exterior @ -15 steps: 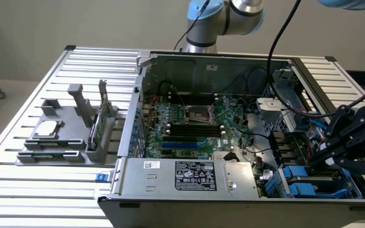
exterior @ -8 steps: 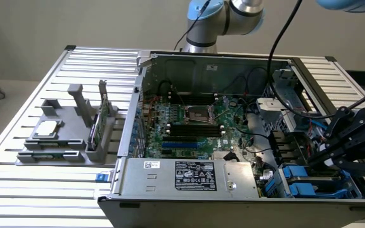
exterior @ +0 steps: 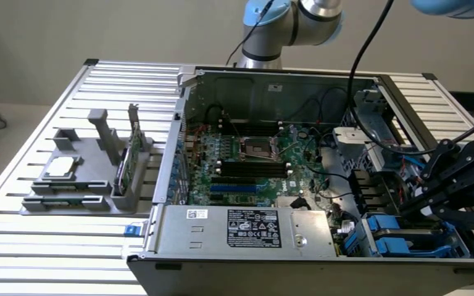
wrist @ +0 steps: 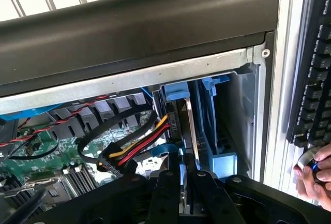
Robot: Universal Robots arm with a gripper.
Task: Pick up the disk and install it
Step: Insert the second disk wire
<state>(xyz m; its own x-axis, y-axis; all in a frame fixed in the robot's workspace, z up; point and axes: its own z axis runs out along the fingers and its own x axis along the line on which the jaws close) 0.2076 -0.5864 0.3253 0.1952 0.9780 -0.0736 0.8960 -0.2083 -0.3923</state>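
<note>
In the wrist view the disk (wrist: 189, 131) stands edge-on, a thin silver-grey slab with a blue carrier rail at its far end. It sits in the drive bay (wrist: 222, 131) at the corner of the open computer case, beside another blue carrier. My gripper (wrist: 184, 188) is shut on the disk's near edge, one black finger (wrist: 168, 185) on each side. In the exterior view the gripper (exterior: 426, 206) hangs over the blue drive bay (exterior: 394, 240) at the case's front corner on that view's right.
Red, yellow and black cables (wrist: 129, 146) run close beside the bay, over the motherboard (exterior: 253, 160). A grey fixture (exterior: 81, 179) on the slatted table holds a silver chip (exterior: 62, 166) and a green card (exterior: 126, 163). A keyboard (wrist: 315, 79) and a person's hand (wrist: 316, 175) lie beyond the case.
</note>
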